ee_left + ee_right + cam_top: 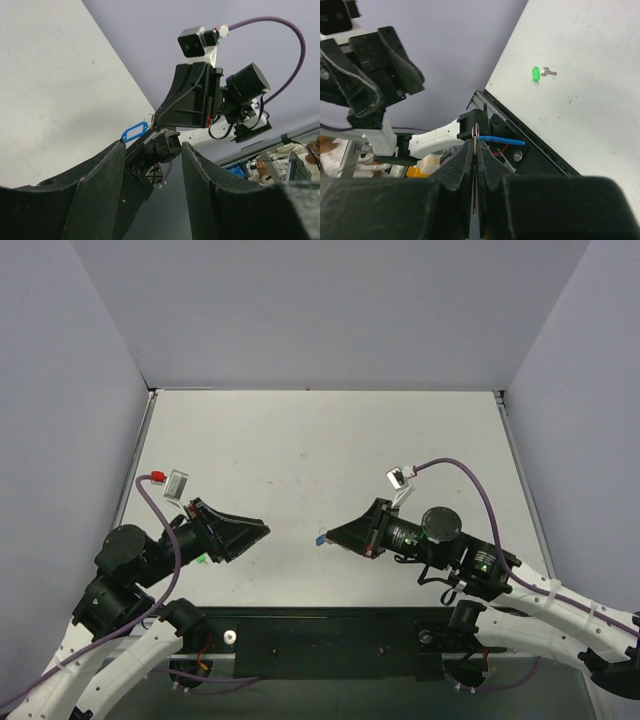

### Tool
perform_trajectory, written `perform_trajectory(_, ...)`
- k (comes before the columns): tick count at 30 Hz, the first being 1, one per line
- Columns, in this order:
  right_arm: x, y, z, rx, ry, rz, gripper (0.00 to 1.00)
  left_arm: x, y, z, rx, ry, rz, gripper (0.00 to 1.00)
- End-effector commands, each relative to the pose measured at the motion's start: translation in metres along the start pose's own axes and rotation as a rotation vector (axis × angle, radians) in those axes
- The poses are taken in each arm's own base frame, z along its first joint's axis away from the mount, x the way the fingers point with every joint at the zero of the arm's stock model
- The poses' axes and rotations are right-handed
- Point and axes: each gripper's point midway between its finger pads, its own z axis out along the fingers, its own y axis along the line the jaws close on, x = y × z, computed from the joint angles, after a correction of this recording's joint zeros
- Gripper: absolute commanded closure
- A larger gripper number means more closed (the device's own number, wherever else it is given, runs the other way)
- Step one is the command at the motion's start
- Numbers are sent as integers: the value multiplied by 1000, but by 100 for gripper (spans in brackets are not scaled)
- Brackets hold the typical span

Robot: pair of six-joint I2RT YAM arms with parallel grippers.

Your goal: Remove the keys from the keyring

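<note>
My right gripper [334,536] is raised above the table and shut on the thin silver key [475,175], which shows edge-on between its fingers [462,160]. The key's thin ring [476,131] pokes out past the tips. The blue tag of the keyring [502,140] sticks out sideways from the ring. It also shows in the top view [321,538] and in the left wrist view [134,132]. My left gripper [258,530] is open and empty. It points at the right gripper [156,121] across a gap [153,144].
A green tag [535,75] with a loose silver key [549,72] beside it lies on the white table near the left arm; it shows green under that arm [203,560]. The black base plate [330,640] runs along the near edge. Grey walls enclose three sides.
</note>
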Motion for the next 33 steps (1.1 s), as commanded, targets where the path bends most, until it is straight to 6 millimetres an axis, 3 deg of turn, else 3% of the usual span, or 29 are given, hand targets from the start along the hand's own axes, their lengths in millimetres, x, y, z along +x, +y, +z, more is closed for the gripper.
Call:
perform_trajectory(1, -9, 53, -5, -295, 14, -62, 100, -4, -30, 11, 216, -24, 56, 42)
perform_trajectory(7, -8, 82, -7, -438, 61, -107, 100, -1, -39, 13, 338, -52, 63, 42)
perform_trajectory(10, -7, 83, 0, -437, 84, -113, 100, 3, -42, 13, 373, -37, 69, 45)
perform_trajectory(15, -10, 101, 8, -505, 106, -118, 100, 4, -41, 11, 382, -42, 61, 45)
perform_trajectory(20, -16, 106, 18, -511, 92, -114, 100, 5, -41, 7, 387, -49, 51, 46)
perform_trajectory(33, -21, 118, 19, -514, 92, -122, 100, 9, -38, 9, 380, -40, 37, 55)
